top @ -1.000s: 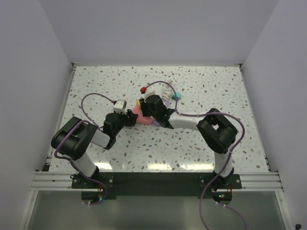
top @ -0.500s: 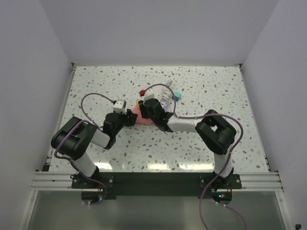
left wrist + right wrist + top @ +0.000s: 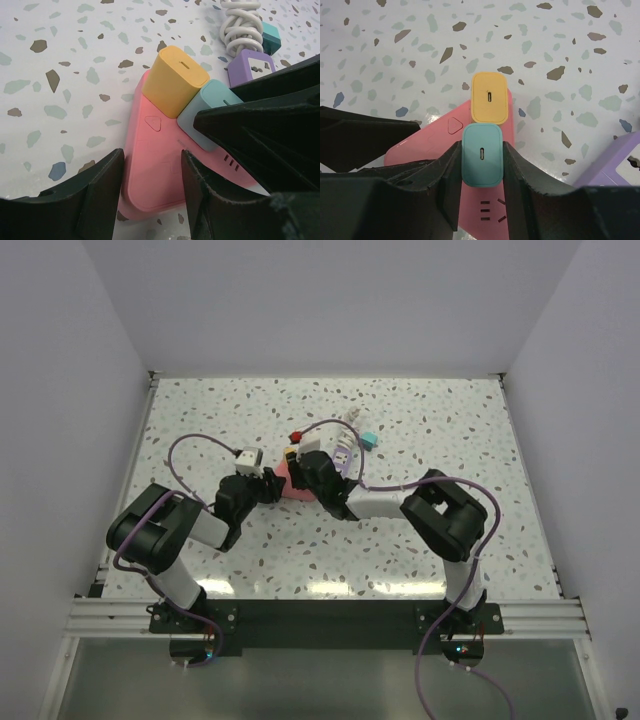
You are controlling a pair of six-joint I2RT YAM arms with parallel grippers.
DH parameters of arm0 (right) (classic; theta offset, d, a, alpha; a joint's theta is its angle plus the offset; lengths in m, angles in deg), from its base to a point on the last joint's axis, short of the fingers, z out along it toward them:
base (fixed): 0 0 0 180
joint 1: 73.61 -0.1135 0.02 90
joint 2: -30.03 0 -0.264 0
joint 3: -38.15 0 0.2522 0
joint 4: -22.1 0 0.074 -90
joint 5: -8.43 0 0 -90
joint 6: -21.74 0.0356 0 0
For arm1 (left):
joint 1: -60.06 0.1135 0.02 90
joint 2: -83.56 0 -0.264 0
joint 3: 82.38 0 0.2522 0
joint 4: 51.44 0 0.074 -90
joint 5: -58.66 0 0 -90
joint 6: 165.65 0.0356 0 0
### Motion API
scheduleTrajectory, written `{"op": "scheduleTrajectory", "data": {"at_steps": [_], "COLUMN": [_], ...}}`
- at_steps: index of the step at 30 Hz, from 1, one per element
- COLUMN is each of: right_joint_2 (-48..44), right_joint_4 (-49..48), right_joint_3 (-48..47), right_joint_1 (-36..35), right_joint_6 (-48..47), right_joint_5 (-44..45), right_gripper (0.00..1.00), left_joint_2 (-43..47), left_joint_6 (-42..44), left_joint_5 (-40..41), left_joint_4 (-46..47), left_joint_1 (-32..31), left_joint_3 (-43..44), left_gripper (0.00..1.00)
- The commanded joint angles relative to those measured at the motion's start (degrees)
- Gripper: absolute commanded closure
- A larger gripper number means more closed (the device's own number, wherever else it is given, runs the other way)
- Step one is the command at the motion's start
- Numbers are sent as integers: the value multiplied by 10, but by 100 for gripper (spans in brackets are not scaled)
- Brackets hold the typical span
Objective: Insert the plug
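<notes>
Evidently the right arm has shifted only slightly over the last second in the top view, keeping the right gripper (image 3: 481, 150) over the pink power strip (image 3: 440, 135). A red item (image 3: 296, 436) and a small teal block (image 3: 368, 439) now show clear of the arm at the far side. I judge this to mean that alignment is done and the task is at the press-down stage. The right jaws are clamped on the sides of the teal plug (image 3: 481, 161), which stands on the strip just beside the yellow plug (image 3: 490, 97) at its 12 o'clock; the yellow one looks already seated. The left gripper (image 3: 150, 175) has its jaws apart astride the near end of the strip. Whether they bear on it cannot be told, since the right-hand finger overlaps the pink body. The teal plug's prongs and socket are hidden beneath it, so depth of insertion is unconfirmed. A purple adapter (image 3: 620, 165) at 3 o'clock is cut by the frame edge. A coiled white cable (image 3: 242, 25) runs out of the left wrist view. In the top view the arms mask the strip on the surface (image 3: 450, 430).
</notes>
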Motion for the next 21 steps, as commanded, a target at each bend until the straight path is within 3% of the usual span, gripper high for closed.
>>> {"op": "scheduleTrajectory", "data": {"at_steps": [1, 21], "right_joint_2": [72, 114], "right_joint_4": [145, 117], "right_joint_3": [49, 115], "right_joint_1": [-29, -30], "right_joint_6": [46, 84], "right_joint_5": [-83, -91], "right_gripper": [100, 100], "left_joint_2": [6, 19], "left_joint_6": [4, 9], "left_joint_5": [-25, -21], "left_joint_4": [22, 19], "left_joint_1": [-3, 2], "left_joint_3": [15, 5], "left_gripper": [47, 47]}}
